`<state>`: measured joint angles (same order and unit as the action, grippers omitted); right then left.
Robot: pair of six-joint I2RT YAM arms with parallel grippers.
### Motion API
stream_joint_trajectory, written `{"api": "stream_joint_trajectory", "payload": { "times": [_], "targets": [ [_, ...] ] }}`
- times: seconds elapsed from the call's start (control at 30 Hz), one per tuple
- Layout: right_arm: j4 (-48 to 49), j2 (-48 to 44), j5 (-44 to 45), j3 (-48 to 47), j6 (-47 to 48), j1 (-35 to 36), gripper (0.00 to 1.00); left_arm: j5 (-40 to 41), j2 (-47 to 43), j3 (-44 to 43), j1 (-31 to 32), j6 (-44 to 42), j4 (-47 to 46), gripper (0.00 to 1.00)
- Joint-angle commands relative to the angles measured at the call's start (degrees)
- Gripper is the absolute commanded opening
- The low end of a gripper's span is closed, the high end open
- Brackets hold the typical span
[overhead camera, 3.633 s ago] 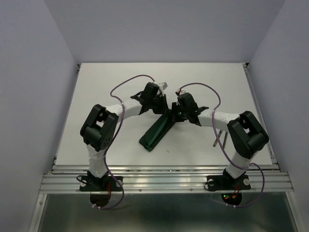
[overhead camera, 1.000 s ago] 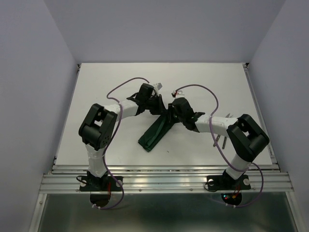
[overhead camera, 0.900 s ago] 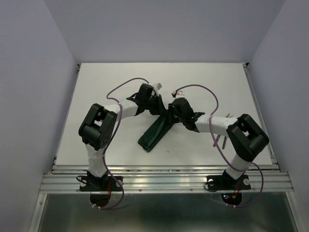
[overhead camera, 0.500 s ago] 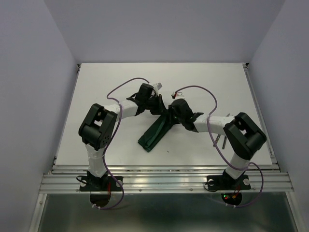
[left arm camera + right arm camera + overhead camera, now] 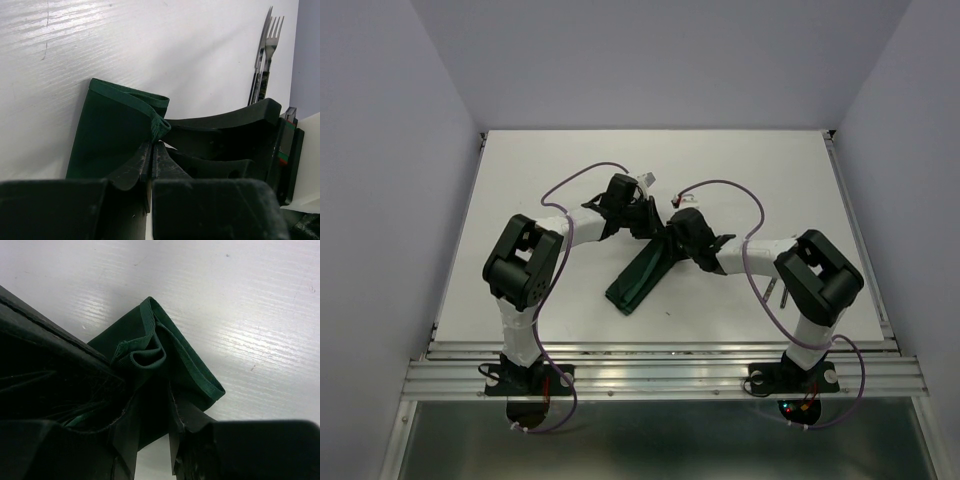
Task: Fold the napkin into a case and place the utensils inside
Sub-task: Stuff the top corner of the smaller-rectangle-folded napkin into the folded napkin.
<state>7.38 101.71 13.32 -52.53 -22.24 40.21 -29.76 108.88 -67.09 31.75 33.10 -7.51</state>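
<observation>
The dark green napkin (image 5: 642, 272) lies folded into a long narrow strip, running from near the front toward the middle of the table (image 5: 540, 180). Both grippers meet at its far end. My left gripper (image 5: 650, 220) is shut on a bunched corner of the cloth (image 5: 159, 129); the left gripper (image 5: 154, 142) shows its fingers pressed together. My right gripper (image 5: 680, 235) is beside it. In the right wrist view the right gripper (image 5: 153, 391) has its fingers apart, with the napkin's (image 5: 187, 365) curled end between and just past them. The fork (image 5: 272, 32) and knife (image 5: 261, 50) lie side by side farther right.
The utensils (image 5: 775, 290) lie near the table's right side, mostly hidden under the right forearm (image 5: 760, 250). Grey walls close in the table at the back and on both sides. A metal rail (image 5: 660, 370) runs along the near edge.
The right arm's elbow has swung left and its gripper has edged closer to the left gripper. The left arm and the napkin have barely moved.
</observation>
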Motion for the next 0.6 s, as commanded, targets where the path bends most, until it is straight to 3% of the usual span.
{"api": "stream_joint_trajectory", "payload": {
  "times": [0.0, 0.07, 0.27, 0.57],
  "targets": [
    [1.1, 1.1, 2.5, -1.6, 1.1, 0.9, 0.3, -1.1, -1.8, 0.6, -0.4, -0.1, -1.5, 0.0],
    [1.2, 1.2, 3.0, -1.6, 1.0, 0.9, 0.27, -1.1, -1.9, 0.7, -0.4, -0.1, -1.5, 0.0],
    [1.2, -0.4, 5.6, -0.7, -1.4, 0.9, 0.06, -0.7, -2.2, 1.6, -0.4, -0.3, -1.5, 0.0],
    [2.4, -1.9, 5.9, 0.1, -7.1, 0.9, 0.01, 0.0, -2.4, 4.2, -0.4, -0.9, -0.2, 0.0]
  ]
}}
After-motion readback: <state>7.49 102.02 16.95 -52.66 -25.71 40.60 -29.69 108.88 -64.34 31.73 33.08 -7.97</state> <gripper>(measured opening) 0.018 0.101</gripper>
